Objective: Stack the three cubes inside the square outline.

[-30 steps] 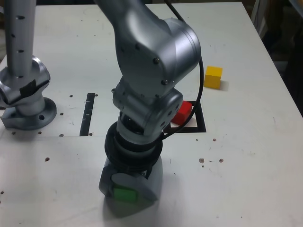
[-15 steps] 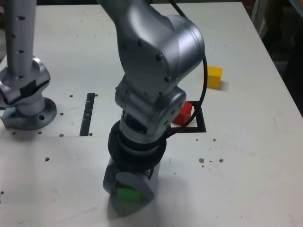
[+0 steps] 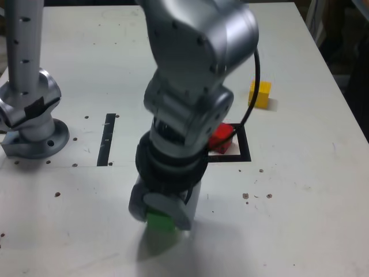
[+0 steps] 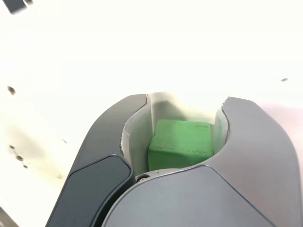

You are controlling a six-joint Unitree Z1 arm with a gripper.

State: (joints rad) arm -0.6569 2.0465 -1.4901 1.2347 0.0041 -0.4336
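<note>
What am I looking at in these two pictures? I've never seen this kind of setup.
It is one silver robot arm working over a white table, beside a second silver arm. One picture is taken from a camera off the arm; the other from a camera on its wrist, looking past the gripper. The gripper is shut on a green cube. A red cube sits in a black square outline, a yellow cube lies farther back, and a black strip is at the exterior view's left.

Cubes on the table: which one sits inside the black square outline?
The red cube. The yellow cube sits outside the outline; the green cube is in the end effector.
</note>
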